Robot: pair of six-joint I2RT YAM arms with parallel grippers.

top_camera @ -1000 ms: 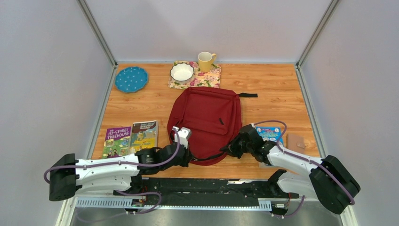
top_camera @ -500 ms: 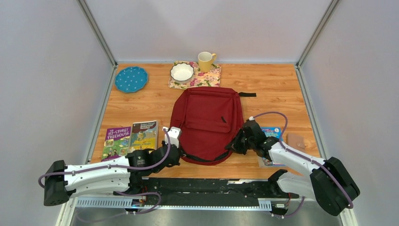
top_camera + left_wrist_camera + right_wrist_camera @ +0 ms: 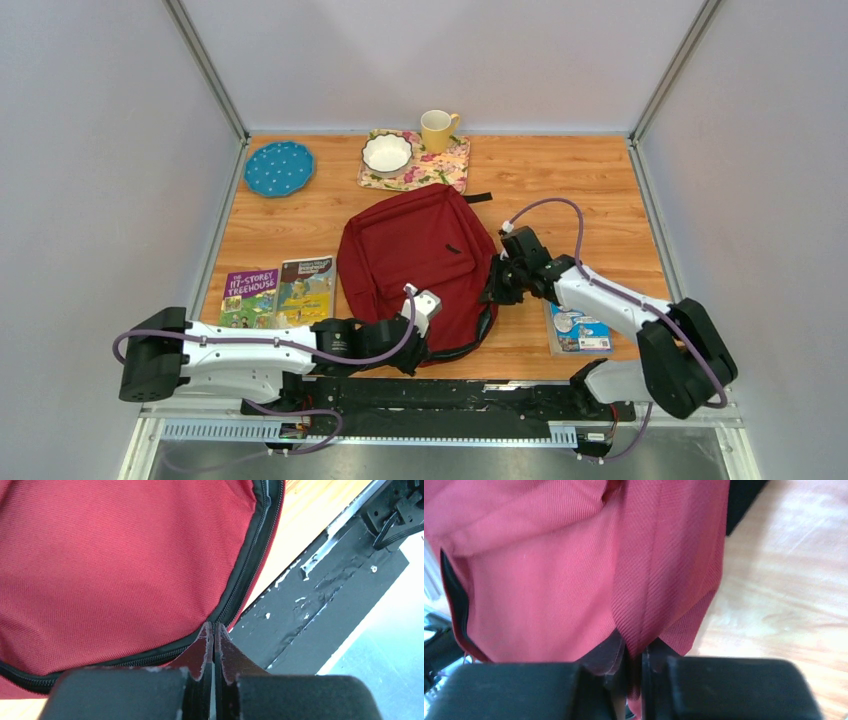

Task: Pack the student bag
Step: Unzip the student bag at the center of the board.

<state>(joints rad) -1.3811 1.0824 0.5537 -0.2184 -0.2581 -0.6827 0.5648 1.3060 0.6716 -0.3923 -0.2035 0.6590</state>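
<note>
The soft, woven red backpack [image 3: 415, 255] lay rumpled on the wooden surface [image 3: 590, 190]. The right tool [image 3: 640, 647] pinched its fabric; the left tool [image 3: 214, 626] was closed beside the zipper [image 3: 251, 555].

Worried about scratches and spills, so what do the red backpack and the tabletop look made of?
The student bag looks like matte woven fabric, probably synthetic: fine ribbed weave, soft folds. The table looks like wood or wood-print laminate, faintly glossy: grain lines and soft glare; I cannot tell which.
</note>
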